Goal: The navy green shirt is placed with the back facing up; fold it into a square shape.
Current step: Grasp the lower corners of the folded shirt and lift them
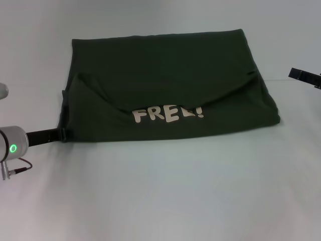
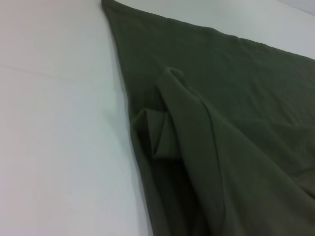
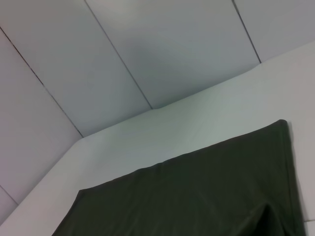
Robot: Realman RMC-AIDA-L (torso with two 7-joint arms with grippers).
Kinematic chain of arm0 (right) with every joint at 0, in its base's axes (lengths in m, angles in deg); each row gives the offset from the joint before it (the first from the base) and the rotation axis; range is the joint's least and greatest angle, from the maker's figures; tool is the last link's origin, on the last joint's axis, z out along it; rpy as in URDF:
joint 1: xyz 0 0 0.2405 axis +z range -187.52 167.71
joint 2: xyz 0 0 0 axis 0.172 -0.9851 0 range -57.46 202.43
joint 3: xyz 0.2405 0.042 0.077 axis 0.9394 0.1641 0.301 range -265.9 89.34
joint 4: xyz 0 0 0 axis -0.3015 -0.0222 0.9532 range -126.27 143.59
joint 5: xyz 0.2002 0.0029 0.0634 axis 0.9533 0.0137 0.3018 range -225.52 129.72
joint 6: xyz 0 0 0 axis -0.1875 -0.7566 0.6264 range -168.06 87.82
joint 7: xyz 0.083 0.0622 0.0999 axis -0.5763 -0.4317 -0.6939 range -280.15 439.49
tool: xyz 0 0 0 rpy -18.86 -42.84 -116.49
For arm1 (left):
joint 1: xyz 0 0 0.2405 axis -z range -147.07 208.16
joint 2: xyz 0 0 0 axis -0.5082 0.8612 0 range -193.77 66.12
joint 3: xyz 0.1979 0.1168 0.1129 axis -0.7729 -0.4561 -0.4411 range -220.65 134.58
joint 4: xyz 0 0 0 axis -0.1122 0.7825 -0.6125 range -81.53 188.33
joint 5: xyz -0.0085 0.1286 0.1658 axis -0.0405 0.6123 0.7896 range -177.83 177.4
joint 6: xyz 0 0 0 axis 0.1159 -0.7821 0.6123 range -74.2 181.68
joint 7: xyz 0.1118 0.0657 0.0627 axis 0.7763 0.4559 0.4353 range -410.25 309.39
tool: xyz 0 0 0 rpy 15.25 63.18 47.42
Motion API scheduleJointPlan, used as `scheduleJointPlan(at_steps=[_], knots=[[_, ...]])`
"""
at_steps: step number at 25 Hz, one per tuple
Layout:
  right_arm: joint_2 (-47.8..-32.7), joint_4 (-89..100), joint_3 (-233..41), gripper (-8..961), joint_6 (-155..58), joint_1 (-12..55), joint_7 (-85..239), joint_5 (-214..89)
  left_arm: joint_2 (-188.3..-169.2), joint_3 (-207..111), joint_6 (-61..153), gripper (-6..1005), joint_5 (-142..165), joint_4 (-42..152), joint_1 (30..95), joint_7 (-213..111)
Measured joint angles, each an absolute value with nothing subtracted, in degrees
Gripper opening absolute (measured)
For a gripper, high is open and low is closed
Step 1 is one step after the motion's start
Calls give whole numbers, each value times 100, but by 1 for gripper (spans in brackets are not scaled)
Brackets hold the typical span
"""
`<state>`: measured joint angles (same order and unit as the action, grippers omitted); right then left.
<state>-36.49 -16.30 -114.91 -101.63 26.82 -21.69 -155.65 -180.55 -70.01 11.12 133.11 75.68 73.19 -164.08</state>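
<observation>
Olive-green fabric: the navy green shirt (image 1: 170, 95) is lying partly folded on the white table (image 1: 165, 196), cream lettering showing | left gripper (image 1: 62, 134) is touching the shirt's near-left corner, grip state indiscernible | right gripper (image 1: 304, 76) is hovering beyond the right edge, likewise indiscernible.

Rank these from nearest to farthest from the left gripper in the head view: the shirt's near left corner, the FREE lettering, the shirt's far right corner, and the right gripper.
1. Near left corner of the navy green shirt, right at the left gripper.
2. FREE lettering, mid-shirt, near edge.
3. Far right corner, at the back.
4. Right gripper, off the shirt's right side.
</observation>
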Motion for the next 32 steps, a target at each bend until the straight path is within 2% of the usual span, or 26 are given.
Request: scheduleJointPlan(at_steps=[5,16,32], knots=[[-3649,-1630,-11491,741,-10157,2698,-2171,-15565,-18055,-6999,1185,144,13314,7550,7321,-16470],[-3663,-1630,-11499,741,-10082,2701,-2184,-15565,-18046,-6971,1254,12,13329,7546,7318,-16556],[-3667,-1623,-11600,740,-10067,2710,-2227,-15565,-18054,-6998,1288,12,13287,7548,7321,-16547]])
